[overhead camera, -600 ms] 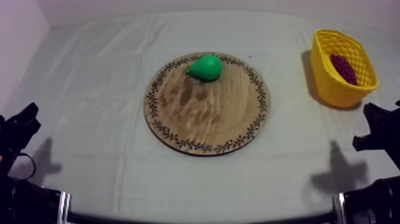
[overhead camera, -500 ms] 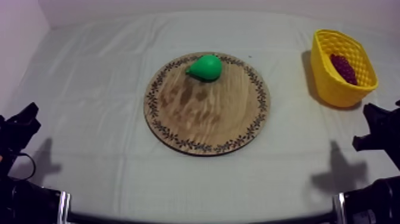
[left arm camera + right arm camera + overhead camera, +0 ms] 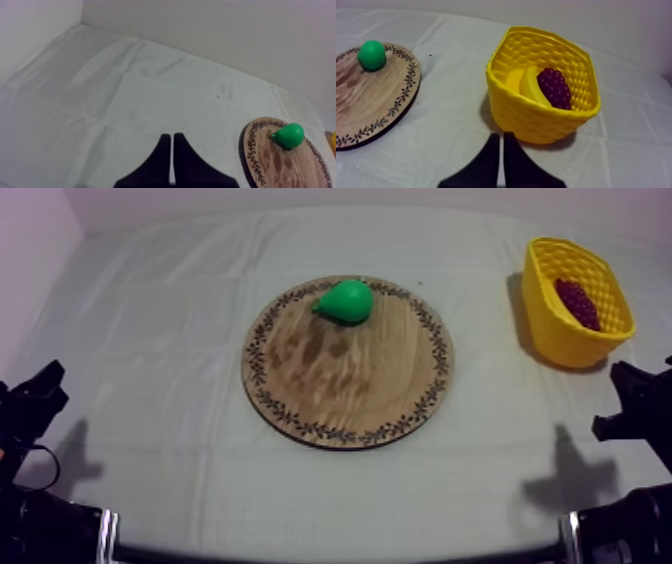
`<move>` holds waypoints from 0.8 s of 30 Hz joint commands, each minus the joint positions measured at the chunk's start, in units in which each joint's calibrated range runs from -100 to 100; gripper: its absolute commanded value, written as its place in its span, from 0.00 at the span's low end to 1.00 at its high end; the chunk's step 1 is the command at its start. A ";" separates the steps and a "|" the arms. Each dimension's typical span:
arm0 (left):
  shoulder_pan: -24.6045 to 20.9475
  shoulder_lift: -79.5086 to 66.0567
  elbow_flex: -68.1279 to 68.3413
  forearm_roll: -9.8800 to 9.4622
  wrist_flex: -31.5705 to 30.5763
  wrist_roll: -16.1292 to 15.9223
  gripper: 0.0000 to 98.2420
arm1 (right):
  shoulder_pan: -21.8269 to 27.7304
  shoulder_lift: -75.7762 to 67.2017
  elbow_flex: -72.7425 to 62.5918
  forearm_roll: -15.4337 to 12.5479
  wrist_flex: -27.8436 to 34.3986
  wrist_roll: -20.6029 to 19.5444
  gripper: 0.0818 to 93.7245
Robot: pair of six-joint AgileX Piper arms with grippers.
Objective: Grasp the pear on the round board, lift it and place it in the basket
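Right claw closed, near yellow basket wall

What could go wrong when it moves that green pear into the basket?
The pear is round and lies near the far rim of the wooden board, so a clumsy pinch might roll it off. The yellow basket already holds grapes and a banana, so the pear might bounce out.

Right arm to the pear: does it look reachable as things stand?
Probably yes. The pear lies alone near the board rim, with only bare cloth and board between it and the right gripper; the basket stands aside. The gripper is shut and must open first.
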 commanded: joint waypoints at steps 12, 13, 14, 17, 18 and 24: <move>0.00 0.00 0.00 -0.02 -0.01 0.01 0.00 | -0.02 -0.02 0.04 0.01 0.05 -0.01 0.01; 0.00 0.00 0.00 -0.02 -0.01 0.01 0.00 | -0.02 -0.02 0.04 0.01 0.05 -0.01 0.01; 0.00 0.00 0.00 -0.02 -0.01 0.01 0.00 | -0.02 -0.02 0.04 0.01 0.05 -0.01 0.01; 0.00 0.00 0.00 -0.02 -0.01 0.01 0.00 | -0.02 -0.02 0.04 0.01 0.05 0.16 0.01; 0.00 0.00 0.00 -0.02 -0.01 0.01 0.00 | -0.02 -0.02 0.04 0.01 0.05 0.28 0.01; 0.00 0.00 0.00 -0.02 -0.01 0.01 0.00 | -0.02 -0.02 0.04 0.01 0.05 2.46 0.01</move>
